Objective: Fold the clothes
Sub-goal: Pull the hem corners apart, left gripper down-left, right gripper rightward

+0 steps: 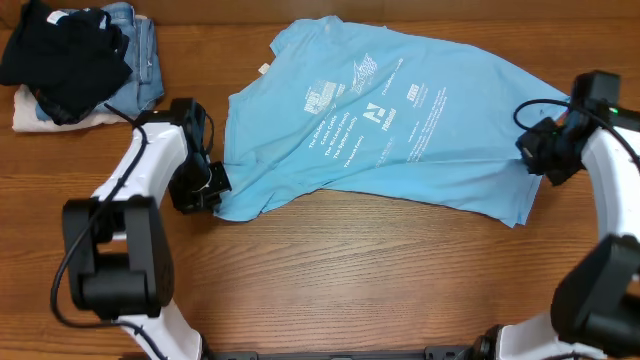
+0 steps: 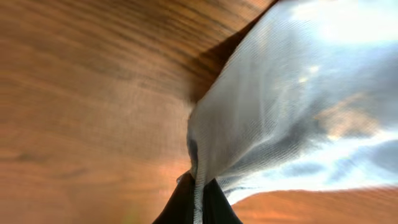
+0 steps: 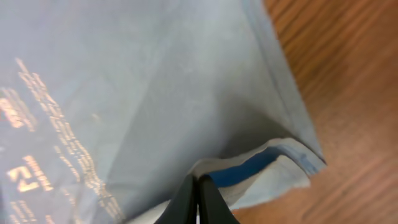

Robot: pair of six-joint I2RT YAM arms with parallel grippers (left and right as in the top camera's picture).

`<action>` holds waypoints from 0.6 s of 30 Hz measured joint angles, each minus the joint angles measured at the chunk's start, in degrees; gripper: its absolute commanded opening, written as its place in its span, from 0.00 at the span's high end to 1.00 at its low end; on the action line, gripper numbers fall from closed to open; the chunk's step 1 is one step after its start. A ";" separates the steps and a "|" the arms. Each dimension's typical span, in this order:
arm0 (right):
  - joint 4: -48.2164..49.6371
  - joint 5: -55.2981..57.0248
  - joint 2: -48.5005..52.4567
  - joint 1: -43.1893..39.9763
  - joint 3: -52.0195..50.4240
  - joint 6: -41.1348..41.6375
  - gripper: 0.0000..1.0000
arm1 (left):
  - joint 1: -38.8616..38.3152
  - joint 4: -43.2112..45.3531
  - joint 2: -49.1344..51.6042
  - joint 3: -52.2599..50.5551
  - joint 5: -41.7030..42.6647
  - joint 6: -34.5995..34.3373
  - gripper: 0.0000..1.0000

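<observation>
Sky-blue T-shirt lies spread, print side up, across the middle of the wooden desk — rumpled along its near edge. Left end effector is pressed together on the shirt's near-left corner; its wrist view shows cloth running up from between the tips. Right end effector pinches the shirt's right edge, with hem bunched at the tips. Both grips look set, so the step in hand is likely the first fold. To do it well: lift both ends together, level, cloth taut between them — then lay one edge onto the opposite one without dragging the rest. A shallow pinch could slip. Black garment and jeans sit far left, piled together.
</observation>
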 measured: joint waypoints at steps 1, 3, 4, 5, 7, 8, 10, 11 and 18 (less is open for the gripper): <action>-0.72 0.31 -1.16 -0.17 0.00 0.28 0.96 | 0.00 -0.28 -1.46 0.00 0.02 -0.39 0.96; -3.28 1.38 -3.32 -0.17 0.02 1.46 0.96 | -0.15 -0.81 -5.27 0.02 0.00 -0.79 0.96; -3.82 1.60 -3.82 -0.17 0.02 1.70 0.96 | -0.28 -0.83 -7.23 0.02 0.02 -0.92 0.96; -4.70 1.86 -4.33 -0.17 0.04 2.08 0.96 | -0.39 -0.74 -9.81 0.07 0.02 -0.98 0.96; -5.75 2.27 -4.72 -0.15 0.04 2.43 0.96 | -0.76 -0.26 -13.90 0.17 0.11 -1.01 0.96; -6.19 2.43 -4.72 -0.17 0.04 2.64 0.96 | -0.94 0.48 -16.06 0.24 0.20 -0.98 0.96; -6.82 2.56 -4.70 -0.15 0.04 3.15 0.96 | -1.14 1.79 -18.80 0.46 0.26 -0.98 0.96; -7.02 2.58 -4.70 -0.17 0.04 3.48 0.96 | -1.25 2.49 -19.69 0.63 0.31 -0.98 0.96; -7.19 5.16 -4.70 -0.15 0.04 6.05 0.96 | -2.64 8.74 -20.04 0.81 1.40 -1.03 0.96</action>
